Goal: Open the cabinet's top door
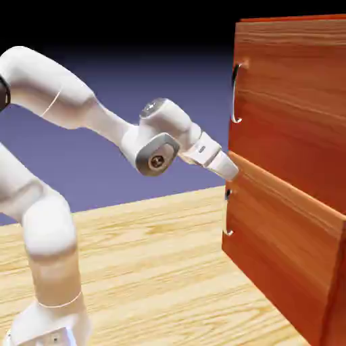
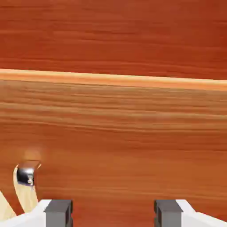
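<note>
Two panels front the cabinet; my gripper hangs wide open, empty, at their seam. I should rise to the top door's long handle before closing.

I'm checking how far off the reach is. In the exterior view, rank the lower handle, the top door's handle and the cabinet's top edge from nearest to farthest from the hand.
1. Lower handle, just below the hand.
2. Top door's handle, above the hand.
3. Cabinet's top edge, highest, farthest.
</note>
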Action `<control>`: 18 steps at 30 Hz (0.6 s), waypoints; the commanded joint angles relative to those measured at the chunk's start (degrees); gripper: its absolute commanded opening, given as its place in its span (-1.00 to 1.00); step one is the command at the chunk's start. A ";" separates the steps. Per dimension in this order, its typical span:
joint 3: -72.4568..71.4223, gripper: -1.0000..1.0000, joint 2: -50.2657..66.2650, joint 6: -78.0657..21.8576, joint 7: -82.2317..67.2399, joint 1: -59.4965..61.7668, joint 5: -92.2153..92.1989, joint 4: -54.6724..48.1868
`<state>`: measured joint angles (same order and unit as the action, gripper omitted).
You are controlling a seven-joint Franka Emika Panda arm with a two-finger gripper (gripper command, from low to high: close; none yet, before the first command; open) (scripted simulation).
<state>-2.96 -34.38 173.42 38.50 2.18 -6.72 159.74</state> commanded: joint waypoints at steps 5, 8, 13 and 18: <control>-5.49 0.00 -3.20 -1.08 -7.34 5.32 -12.46 -2.34; -8.79 0.00 -5.12 -1.73 -11.74 8.52 -19.94 -3.75; -14.28 0.00 -8.31 -2.81 -19.07 13.84 -32.40 -6.09; -19.77 0.00 -11.51 -3.89 -26.40 19.17 -44.86 -8.43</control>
<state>-22.74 -45.89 169.53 12.10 21.35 -51.58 151.31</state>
